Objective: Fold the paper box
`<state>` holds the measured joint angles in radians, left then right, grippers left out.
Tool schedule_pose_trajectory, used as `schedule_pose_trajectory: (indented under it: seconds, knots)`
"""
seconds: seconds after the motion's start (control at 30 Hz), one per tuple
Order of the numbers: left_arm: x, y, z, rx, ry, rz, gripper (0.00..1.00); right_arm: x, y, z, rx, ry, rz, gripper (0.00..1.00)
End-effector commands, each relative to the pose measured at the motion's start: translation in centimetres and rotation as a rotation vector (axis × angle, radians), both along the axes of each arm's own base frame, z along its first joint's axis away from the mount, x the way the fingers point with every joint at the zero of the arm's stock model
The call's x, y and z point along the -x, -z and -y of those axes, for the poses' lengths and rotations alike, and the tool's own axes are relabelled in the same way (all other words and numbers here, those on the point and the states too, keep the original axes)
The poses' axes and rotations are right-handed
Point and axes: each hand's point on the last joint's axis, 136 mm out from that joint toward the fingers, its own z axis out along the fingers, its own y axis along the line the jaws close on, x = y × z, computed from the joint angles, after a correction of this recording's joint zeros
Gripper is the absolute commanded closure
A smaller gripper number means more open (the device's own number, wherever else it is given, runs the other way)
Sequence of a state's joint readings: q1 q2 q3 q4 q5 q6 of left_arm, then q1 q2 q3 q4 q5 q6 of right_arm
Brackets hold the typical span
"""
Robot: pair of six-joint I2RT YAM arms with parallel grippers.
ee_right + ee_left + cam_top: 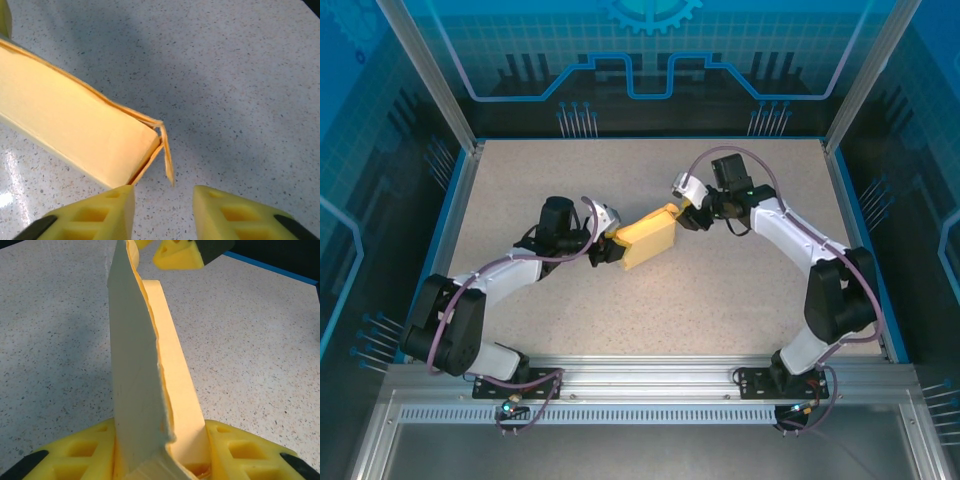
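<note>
Pinching the paper box (648,240) is the left tool (607,246).

yellow paper box (647,240), one end ajar

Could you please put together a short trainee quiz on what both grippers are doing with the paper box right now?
1. True or false: the left gripper is clamped on one end of the paper box.
2. Pick one. The right gripper is: A) shut on the box; B) open, with nothing between its fingers; C) lying flat on the table.
3. In the right wrist view, what sticks out loose at the box's near end?

Key: 1 true. 2 B. 3 A thin flap, not yet tucked in.
</note>
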<state>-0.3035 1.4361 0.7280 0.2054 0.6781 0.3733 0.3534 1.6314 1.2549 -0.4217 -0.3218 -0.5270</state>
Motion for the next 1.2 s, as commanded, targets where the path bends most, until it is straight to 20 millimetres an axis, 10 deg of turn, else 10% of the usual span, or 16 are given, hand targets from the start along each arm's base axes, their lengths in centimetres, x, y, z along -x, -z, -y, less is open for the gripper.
schedule_pose_trajectory:
  seconds: [0.0,1.17]
  knots:
    - [-0.2,-0.8,0.2,0.007,0.034,0.025,0.66,-0.1,-0.5,-1.0,-0.010,-0.036,-0.003,0.71]
    - [-1.3,0.0,-0.3,-0.028,-0.019,0.020,0.66,-1.0,0.2,-2.4,0.010,-0.004,-0.082,0.93]
